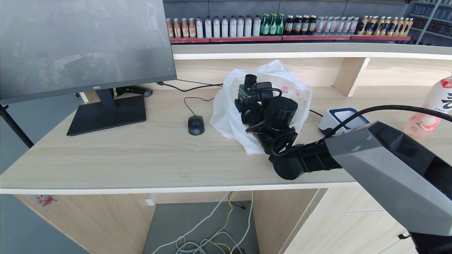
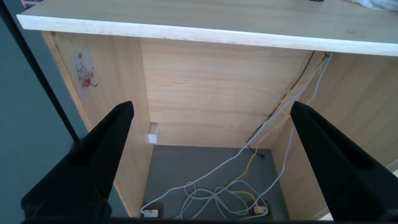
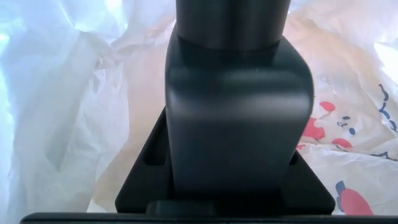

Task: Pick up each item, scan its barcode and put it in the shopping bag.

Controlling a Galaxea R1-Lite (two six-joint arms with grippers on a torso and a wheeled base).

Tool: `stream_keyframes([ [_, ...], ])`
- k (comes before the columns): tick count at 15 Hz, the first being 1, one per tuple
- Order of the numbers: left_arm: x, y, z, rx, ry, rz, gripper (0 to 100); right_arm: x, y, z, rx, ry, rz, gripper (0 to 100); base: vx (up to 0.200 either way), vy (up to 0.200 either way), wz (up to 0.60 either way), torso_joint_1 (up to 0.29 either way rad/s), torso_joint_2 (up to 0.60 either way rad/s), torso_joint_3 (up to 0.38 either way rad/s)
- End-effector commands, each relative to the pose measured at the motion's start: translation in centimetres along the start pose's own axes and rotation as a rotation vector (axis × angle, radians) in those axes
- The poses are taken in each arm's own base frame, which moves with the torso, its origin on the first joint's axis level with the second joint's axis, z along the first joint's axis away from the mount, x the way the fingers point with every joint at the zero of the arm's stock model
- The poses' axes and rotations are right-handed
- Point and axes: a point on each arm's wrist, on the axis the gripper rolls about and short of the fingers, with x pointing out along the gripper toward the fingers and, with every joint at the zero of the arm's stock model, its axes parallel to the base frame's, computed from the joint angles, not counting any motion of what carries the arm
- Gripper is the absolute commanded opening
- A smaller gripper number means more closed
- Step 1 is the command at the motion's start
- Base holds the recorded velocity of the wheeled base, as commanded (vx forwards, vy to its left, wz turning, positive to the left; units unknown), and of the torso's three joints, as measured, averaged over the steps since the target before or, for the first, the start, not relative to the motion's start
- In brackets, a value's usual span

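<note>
While right hand (image 1: 250,86) is inside shopping bag (image 1: 226,109) | bottle (image 1: 436,106) label: pink, red print

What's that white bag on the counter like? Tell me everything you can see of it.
The bag is thin, white, half-clear plastic, crumpled, with small red and blue prints on one side. It sits slumped on the wooden counter between the mouse and the scanner, mouth open upward. The right gripper is down inside that mouth.

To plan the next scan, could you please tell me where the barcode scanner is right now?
In the head view the scanner sits right of the shopping bag on the counter, with the bottle farther right.
</note>
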Motion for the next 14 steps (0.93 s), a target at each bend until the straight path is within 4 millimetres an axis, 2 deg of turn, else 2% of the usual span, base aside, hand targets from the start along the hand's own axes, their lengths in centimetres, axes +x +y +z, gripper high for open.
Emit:
stream_keyframes([
  [1,0.0,0.0,0.0,0.0,0.0,0.001,100,0.0,0.2,-0.6,-0.002,0.011,0.003,0,0.0,0.0,0.0,0.0,0.0,0.0],
  [5,0.0,0.0,0.0,0.0,0.0,-0.001,100,-0.2,0.6,-1.1,-0.001,0.022,0.005,0,0.0,0.0,0.0,0.0,0.0,0.0],
  [8,0.0,0.0,0.0,0.0,0.0,-0.001,100,-0.6,2.1,-0.8,0.007,0.022,0.021,0,0.0,0.0,0.0,0.0,0.0,0.0],
  [14,0.0,0.0,0.0,0.0,0.0,-0.001,100,-1.0,2.9,0.0,0.014,0.017,-0.049,0,0.0,0.0,0.0,0.0,0.0,0.0],
])
